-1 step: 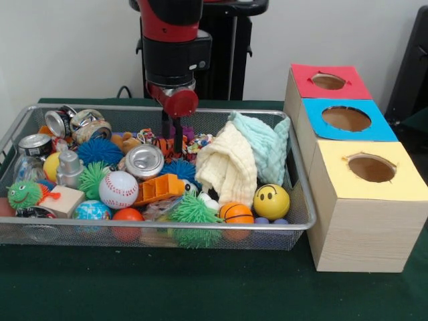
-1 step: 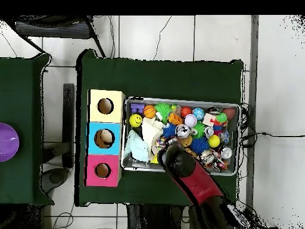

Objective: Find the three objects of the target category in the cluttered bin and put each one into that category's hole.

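here, gripper (image 1: 172,137) lowered into wire bin (image 1: 304,200), fingers close together, grasp unclear, beside crushed can (image 1: 144,161)

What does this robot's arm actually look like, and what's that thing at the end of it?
The arm is chunky and rounded, with glossy red shells over black joint sections. Its last section ends in a round red cap. Below that hangs the tool, a slim, dark piece with thin fingers, much narrower than the arm. From above, the arm shows as a red band with black edging. No loose cables or readable markings show on it.
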### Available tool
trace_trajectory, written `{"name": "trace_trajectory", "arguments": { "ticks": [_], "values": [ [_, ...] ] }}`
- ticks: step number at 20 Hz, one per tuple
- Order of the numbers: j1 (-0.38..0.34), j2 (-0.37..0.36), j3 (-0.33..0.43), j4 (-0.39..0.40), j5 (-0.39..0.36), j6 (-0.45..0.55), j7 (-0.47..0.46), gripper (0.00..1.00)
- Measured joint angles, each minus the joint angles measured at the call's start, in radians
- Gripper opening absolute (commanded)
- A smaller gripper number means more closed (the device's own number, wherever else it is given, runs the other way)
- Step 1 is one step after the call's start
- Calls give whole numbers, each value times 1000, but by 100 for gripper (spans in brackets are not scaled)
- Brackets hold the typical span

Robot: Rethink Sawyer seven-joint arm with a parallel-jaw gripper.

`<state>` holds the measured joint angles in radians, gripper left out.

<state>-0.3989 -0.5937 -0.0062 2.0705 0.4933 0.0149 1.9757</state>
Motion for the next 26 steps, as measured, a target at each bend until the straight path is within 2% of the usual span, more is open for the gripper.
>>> {"name": "trace_trajectory", "arguments": {
  "ticks": [10,16,17,26],
  "values": [
    [-44,65,58,-1,-13,-100,0,100],
    [-40,100,58,-5,-14,-137,0,100],
    [-17,108,47,-13,-14,-142,0,0],
    [34,93,36,-23,-15,-141,0,0]
  ]
}}
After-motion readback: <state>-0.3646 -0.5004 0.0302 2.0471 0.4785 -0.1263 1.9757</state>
